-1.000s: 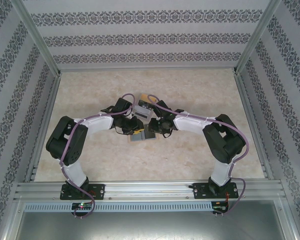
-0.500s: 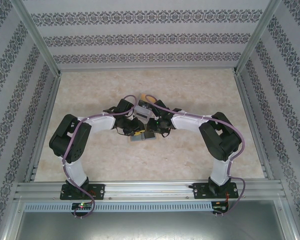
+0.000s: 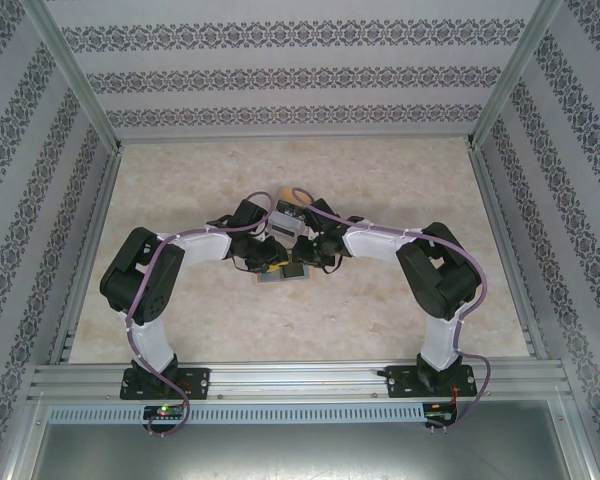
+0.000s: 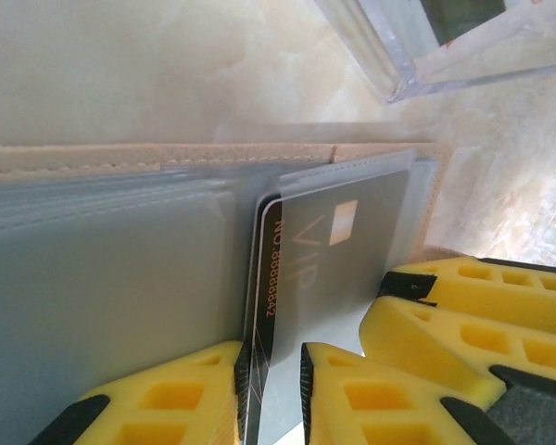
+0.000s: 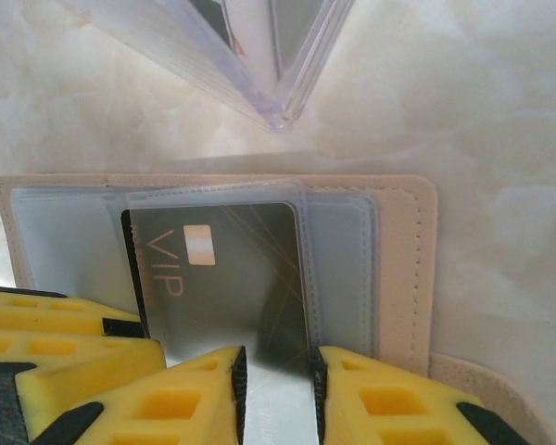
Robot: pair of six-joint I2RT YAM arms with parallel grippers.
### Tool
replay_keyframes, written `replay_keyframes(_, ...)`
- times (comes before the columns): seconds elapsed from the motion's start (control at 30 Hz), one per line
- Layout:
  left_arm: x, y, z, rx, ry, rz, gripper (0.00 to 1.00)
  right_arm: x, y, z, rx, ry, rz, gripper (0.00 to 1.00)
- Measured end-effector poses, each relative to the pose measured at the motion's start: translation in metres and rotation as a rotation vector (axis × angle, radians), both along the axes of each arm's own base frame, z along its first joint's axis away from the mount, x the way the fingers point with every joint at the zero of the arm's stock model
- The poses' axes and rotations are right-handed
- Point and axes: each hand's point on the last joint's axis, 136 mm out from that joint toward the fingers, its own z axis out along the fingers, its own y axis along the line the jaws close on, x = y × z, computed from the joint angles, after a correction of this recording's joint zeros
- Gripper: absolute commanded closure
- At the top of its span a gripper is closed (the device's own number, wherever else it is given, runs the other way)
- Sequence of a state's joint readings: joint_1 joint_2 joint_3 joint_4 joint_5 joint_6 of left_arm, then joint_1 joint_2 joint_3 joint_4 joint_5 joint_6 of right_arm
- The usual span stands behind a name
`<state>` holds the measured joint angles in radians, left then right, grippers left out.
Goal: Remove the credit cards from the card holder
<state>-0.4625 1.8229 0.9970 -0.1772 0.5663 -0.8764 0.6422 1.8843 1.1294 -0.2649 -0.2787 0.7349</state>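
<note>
The card holder [image 3: 283, 272] lies open and flat on the marble-patterned table [image 3: 380, 330], between the two wrists where the arms meet. In the wrist views it is a tan, stitched cover [image 5: 410, 269] carrying overlapping translucent sleeves. A dark card [image 5: 227, 273] marked "VIP" with a small pale chip sits in one of the holder's middle sleeves. It is under the cloudy plastic, with one long dark edge bare beside the sleeve.

The left gripper [image 4: 274, 352] is at the holder's near edge. Its yellow fingers stand a narrow gap apart on either side of the card's bare, numbered edge. The card and its sleeve run down into that gap, but the pictures do not tell whether the pads pinch them.

The right gripper [image 5: 279, 357] is at the same edge of the holder, just beside the left one. Its two fingers are also close together, and the card's lower edge and sleeve lie between them. Whether they clamp the card, clamp the sleeve or only rest on the holder cannot be told.

A clear plastic box [image 5: 276, 69] stands on the table just beyond the holder's far edge, apart from it.
</note>
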Motion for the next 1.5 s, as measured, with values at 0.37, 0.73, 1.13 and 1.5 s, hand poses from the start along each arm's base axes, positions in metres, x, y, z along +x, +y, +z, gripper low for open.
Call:
replay_keyframes(0.37, 0.001, -0.002, 0.001, -0.084, -0.032, -0.012, 0.78, 0.001, -0.004, -0.004, -0.001, 0.017, -0.007, 0.79)
replay_keyframes(0.73, 0.002, -0.006, 0.004, -0.158, -0.089, -0.031, 0.79, 0.000, -0.003, -0.004, 0.001, 0.020, -0.006, 0.79)
replay_keyframes(1.13, 0.000, -0.004, 0.015, -0.178, -0.123, -0.041, 0.87, 0.001, -0.001, -0.004, 0.008, 0.023, -0.002, 0.81)
replay_keyframes(1.5, 0.002, 0.002, 0.017, -0.174, -0.150, -0.051, 0.89, 0.003, 0.003, -0.004, -0.002, 0.041, 0.002, 0.84)
